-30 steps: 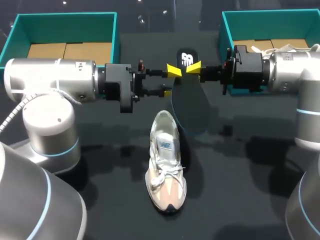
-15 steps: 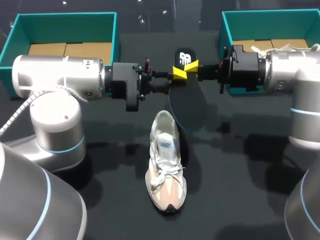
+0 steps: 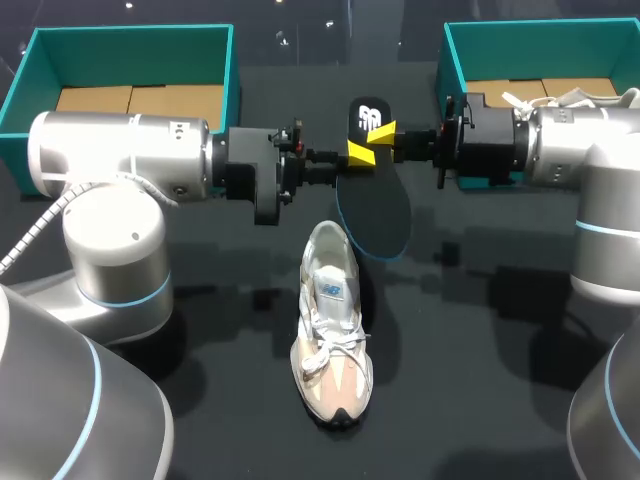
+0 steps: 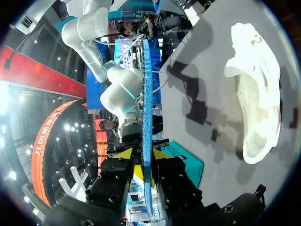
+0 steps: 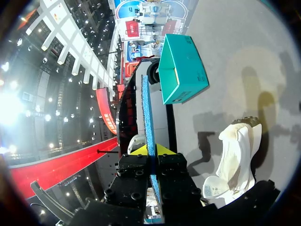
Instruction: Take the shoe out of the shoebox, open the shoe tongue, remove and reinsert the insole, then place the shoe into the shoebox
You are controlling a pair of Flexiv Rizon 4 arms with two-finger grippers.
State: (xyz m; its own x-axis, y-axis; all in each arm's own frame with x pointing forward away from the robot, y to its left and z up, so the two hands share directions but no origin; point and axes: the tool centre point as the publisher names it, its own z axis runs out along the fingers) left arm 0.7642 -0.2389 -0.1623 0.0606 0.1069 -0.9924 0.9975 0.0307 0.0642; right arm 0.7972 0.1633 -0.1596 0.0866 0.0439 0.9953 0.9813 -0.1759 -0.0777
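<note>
Nearest of all, the shoe (image 3: 333, 320) lies on the dark bench (image 3: 480, 400), toe toward the camera and heel toward the arms. It sits upright on its sole, with the laces slack and the tongue drawn up so the mouth gapes. No claw touches it.

Just past its heel, the insole (image 3: 375, 205) hangs in the air, clear of both shoe and bench, with its printed heel end uppermost and its toe end drooping toward the shoe. The left claw (image 3: 352, 158) and the right claw (image 3: 385, 132) meet at its upper part from opposite sides. Each wrist view shows the insole edge-on with a finger pressed to either face, so I judge both claws to be clamped on it.

Farther back, the left shoebox (image 3: 120, 31) and the right shoebox (image 3: 540, 28) stand at the far corners of the bench, well apart from the shoe. Something pale shows in the right one, but the right arm hides too much of it to name.

By my reading the shoe is out, the tongue opened and the insole removed. What remains is to slide the insole back in and put the shoe in a shoebox.
</note>
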